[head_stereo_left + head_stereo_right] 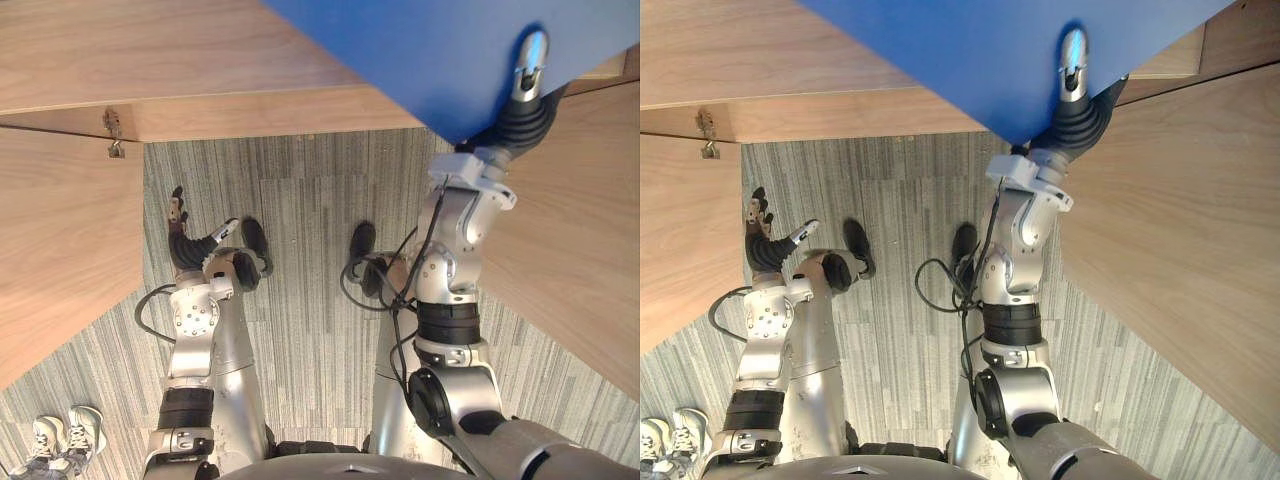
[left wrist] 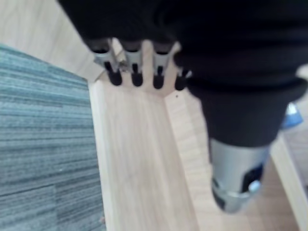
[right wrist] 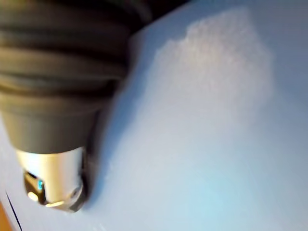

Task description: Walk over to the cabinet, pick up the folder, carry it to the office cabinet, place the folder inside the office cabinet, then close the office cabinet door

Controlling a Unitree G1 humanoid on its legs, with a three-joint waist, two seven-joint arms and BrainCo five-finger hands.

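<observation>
Right hand [image 1: 522, 112] pinches the blue folder [image 1: 400, 50] near its lower corner, thumb on top, aloft before the wooden cabinet [image 1: 120, 50]; thin, light, probably slick and floppy, it wants a deep edge grip, while the left hand [image 1: 183, 240] hangs relaxed.

Bright, even light falls on the wooden cabinet [image 1: 150, 60] and the grey carpet [image 1: 300, 300], and both look soft in tone. In the right wrist view a pale patch of glare lies on the folder [image 3: 216, 72].
</observation>
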